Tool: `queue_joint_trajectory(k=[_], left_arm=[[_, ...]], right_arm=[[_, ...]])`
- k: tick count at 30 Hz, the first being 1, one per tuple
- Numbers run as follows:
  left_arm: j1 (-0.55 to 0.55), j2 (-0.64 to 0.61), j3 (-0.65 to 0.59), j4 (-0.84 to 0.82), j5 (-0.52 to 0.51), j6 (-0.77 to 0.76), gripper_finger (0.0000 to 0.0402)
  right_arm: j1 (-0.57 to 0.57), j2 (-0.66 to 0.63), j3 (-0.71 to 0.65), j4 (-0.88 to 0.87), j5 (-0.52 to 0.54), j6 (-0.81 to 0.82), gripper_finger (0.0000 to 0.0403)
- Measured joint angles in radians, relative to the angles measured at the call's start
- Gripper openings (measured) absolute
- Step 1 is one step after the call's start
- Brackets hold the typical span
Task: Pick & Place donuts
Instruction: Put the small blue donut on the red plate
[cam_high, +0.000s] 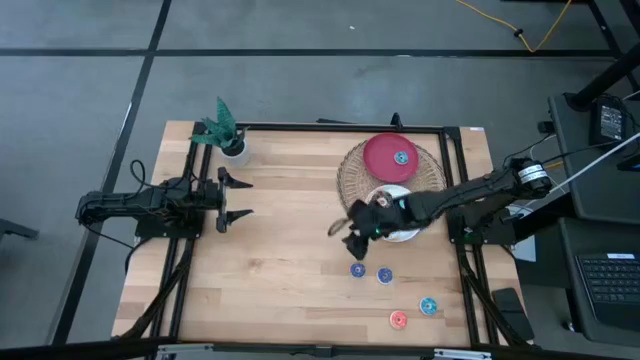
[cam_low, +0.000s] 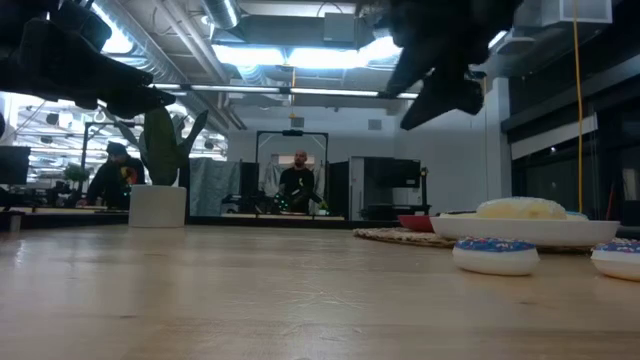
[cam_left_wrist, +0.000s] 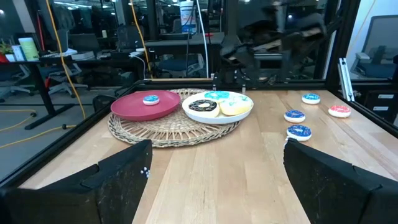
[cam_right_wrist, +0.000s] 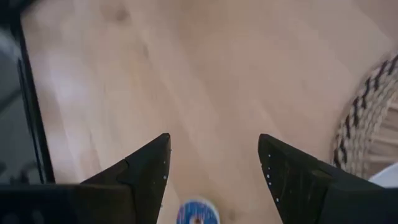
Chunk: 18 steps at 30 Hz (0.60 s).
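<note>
Three larger donuts sit on the white plate: dark chocolate, blue-iced and white-iced. One small blue donut lies on the red plate. Three small blue donuts and a red-pink one lie flat on the table. My right gripper hangs open and empty above the table beside the white plate; a small blue donut shows below its fingers. My left gripper waits open at the table's left.
A round woven mat lies under both plates at the table's far right. A small potted plant stands near the far-left corner. A black frame rail runs round the table. Bare wood lies in the middle. People stand in the room behind.
</note>
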Motion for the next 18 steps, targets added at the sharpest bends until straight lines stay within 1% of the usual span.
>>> queue_joint_trajectory(k=[6,12,18], left_arm=[[0.000,0.000,0.000,0.000,0.000,0.000,0.0352],[0.000,0.000,0.000,0.000,0.000,0.000,0.0353],[0.000,0.000,0.000,0.000,0.000,0.000,0.0354]], right_arm=[[0.126,0.000,0.001,-0.052,0.011,-0.010,0.0232],[0.251,0.000,0.031,-0.135,0.026,0.003,0.0231],[0.384,0.000,0.062,-0.208,0.092,0.066,0.0231]])
